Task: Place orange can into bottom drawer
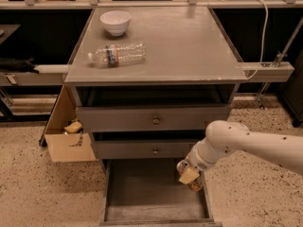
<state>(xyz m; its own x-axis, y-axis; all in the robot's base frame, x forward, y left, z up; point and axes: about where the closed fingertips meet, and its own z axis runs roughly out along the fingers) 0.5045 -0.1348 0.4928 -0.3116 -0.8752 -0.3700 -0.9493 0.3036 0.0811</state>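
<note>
Speckled terrazzo floor (38, 193), dark shelving behind, and a grey drawer cabinet (189, 51) square in the middle of it. Down low on the right is the gripper (189, 176), at the end of a white arm (246, 143) that reaches in from the right edge. Its tan fingers (188, 175) are clamped on the orange can (194, 185): silver top poking out up-left, coppery body showing just below the pad. The can hangs tilted over the right side of the bottom drawer (142, 193), which is pulled out, its scuffed grey floor in plain sight. I can't tell whether the can touches that floor.

Directly above, the middle drawer (137, 150) and top drawer (123, 119) sit closed, each with a round knob at its centre.

Up on the cabinet top, a clear plastic water bottle (116, 55) lies on its side near the left, cap pointing left. Behind it, at the back left corner, stands a white bowl (115, 21).

Left of the cabinet, an open cardboard box (66, 145) rests on the floor against its side, something yellow (73, 126) tucked inside. Off to the right, a pale cable (262, 37) droops down to a grey rail (270, 71).
</note>
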